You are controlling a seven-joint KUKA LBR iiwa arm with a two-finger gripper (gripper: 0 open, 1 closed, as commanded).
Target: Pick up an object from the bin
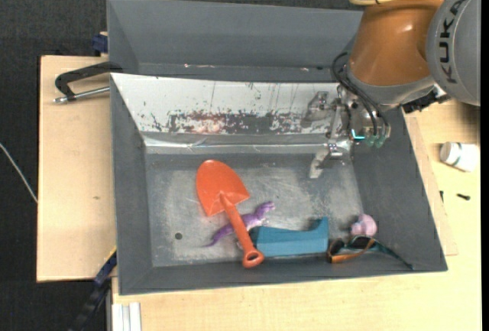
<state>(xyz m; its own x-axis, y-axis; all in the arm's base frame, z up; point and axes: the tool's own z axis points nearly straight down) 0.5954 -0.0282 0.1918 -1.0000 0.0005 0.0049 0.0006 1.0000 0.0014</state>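
Camera view: gripper over bin back right, open-or-closed unclear; blue block at front.

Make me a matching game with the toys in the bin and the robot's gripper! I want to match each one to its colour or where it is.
Things:
1. toy shovel
2. little lizard-like toy
3. chunky block
4. gripper

Colour or place:
a. purple, beside the shovel's handle
b. orange, in the middle of the bin floor
c. blue, by the front wall
d. on the right, near the back wall

Pairs: 1-b, 2-a, 3-c, 4-d
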